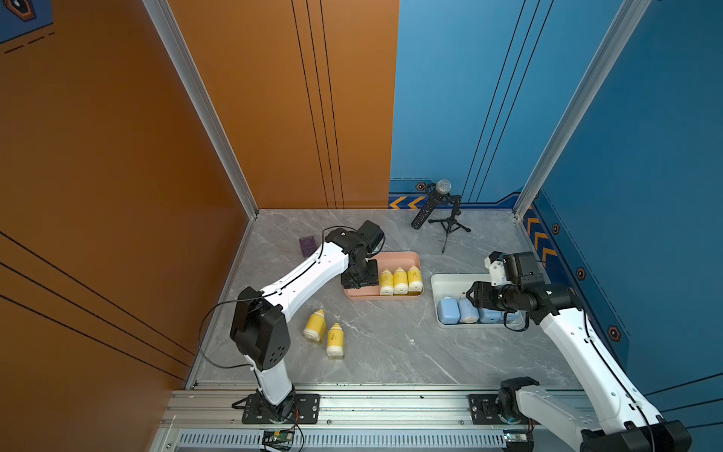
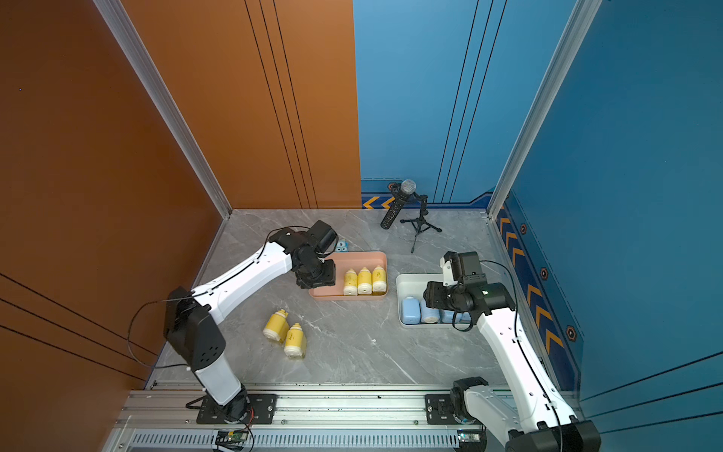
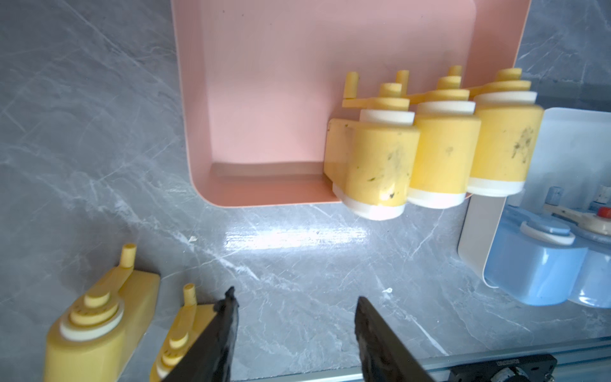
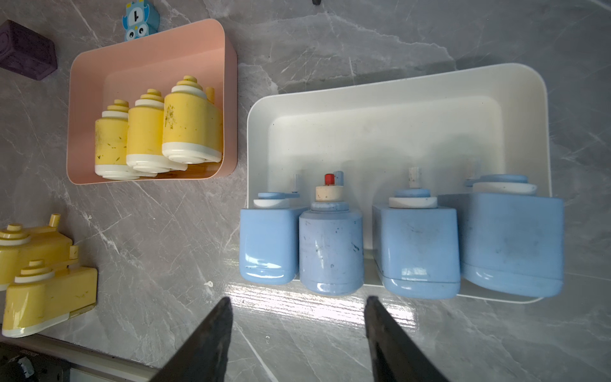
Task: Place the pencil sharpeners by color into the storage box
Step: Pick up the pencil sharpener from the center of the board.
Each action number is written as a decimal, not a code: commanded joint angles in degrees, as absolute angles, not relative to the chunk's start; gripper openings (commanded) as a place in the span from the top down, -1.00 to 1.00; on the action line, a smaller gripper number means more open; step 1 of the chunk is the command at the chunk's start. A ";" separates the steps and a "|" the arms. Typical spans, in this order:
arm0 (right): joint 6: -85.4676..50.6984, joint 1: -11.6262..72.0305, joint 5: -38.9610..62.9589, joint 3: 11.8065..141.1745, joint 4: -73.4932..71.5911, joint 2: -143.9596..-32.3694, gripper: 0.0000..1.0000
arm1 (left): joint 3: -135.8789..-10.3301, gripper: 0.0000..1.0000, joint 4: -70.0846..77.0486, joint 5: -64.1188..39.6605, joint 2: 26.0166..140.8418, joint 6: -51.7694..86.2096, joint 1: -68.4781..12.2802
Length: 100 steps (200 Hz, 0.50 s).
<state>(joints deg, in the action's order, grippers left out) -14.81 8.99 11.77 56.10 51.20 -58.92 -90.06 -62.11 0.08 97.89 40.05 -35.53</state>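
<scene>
Two yellow pencil sharpeners (image 1: pixel 316 326) are lying on the worktop (image 1: pixel 391 344) near the pink box (image 1: pixel 391 254) — left tool (image 3: pixel 294 294) and right tool (image 4: pixel 297 299) are hanging spread, empty; gripping one squarely across its body looks best.

a purpose-built robot-testing booth. orange and blue wall panels (image 1: pixel 117 156) in aluminium framing (image 1: pixel 203 109) enclose a marble-look tabletop (image 1: pixel 391 344). a microphone (image 1: pixel 430 205) stands on a tripod (image 1: pixel 450 227) at the back.

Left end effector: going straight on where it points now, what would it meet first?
Probably the bare grey table, just short of the pink box; nothing stands between. Depth is hard to judge.
</scene>
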 commanded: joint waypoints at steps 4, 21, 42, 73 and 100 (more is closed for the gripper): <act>-14.11 8.71 12.94 55.74 50.02 -59.27 -0.29 | -83.89 -0.16 -64.66 4.26 90.70 38.11 -35.72; -14.06 8.76 12.40 55.46 50.09 -58.31 -0.29 | -79.25 -0.16 -65.27 5.16 86.19 37.97 -36.36; -14.18 8.71 11.78 55.27 50.76 -57.54 -0.29 | -74.51 -0.21 -65.61 5.12 82.25 37.66 -37.87; -14.41 8.68 11.48 54.85 51.42 -55.79 -0.30 | -70.41 -0.25 -67.13 4.19 79.79 37.14 -40.39; -14.50 8.61 11.64 54.66 51.87 -54.67 -0.30 | -67.70 -0.25 -67.07 3.22 78.41 37.62 -42.12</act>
